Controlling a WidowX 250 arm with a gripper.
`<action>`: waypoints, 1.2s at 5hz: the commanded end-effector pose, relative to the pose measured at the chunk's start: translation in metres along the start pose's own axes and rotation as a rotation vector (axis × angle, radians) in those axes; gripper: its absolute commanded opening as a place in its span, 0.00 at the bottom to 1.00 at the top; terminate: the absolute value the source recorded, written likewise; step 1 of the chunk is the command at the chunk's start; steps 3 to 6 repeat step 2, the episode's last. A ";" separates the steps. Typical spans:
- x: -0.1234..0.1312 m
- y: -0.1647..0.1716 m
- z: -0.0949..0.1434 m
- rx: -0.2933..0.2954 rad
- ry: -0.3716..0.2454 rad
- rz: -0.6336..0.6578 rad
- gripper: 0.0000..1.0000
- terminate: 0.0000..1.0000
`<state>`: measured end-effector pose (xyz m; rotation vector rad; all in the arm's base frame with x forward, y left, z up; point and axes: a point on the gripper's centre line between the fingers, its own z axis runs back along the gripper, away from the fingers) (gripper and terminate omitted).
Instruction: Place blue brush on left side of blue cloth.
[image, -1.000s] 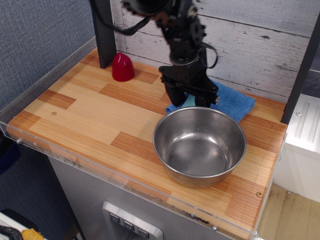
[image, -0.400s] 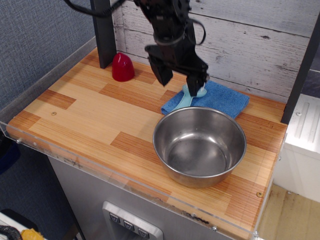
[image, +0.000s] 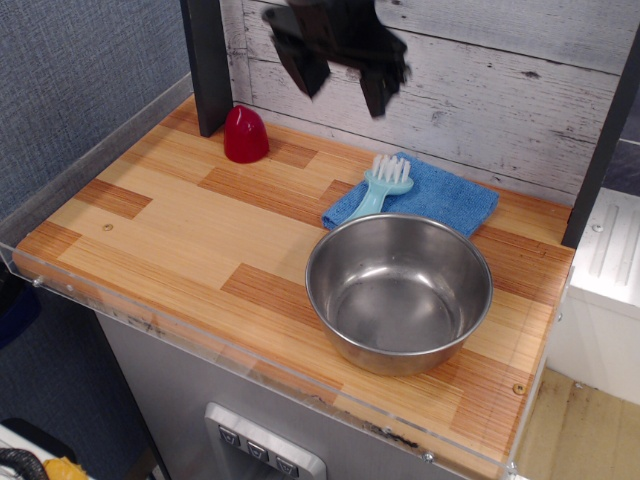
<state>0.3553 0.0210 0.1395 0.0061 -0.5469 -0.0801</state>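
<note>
Wood-plank counter with clear acrylic edging, whitewashed board wall behind, grey fabric panel to the left. Steel bowl at front right. Blue cloth just behind bowl, touching its rim. Red dome well left of bowl, far back. Blue brush lying on cloth's left part, bristles up, handle toward bowl. Gripper high above brush, jaws spread wide, holding nothing.
</note>
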 end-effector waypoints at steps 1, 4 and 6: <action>-0.014 0.007 0.044 -0.015 -0.086 0.025 1.00 0.00; -0.014 0.007 0.044 -0.015 -0.086 0.025 1.00 1.00; -0.014 0.007 0.044 -0.015 -0.086 0.025 1.00 1.00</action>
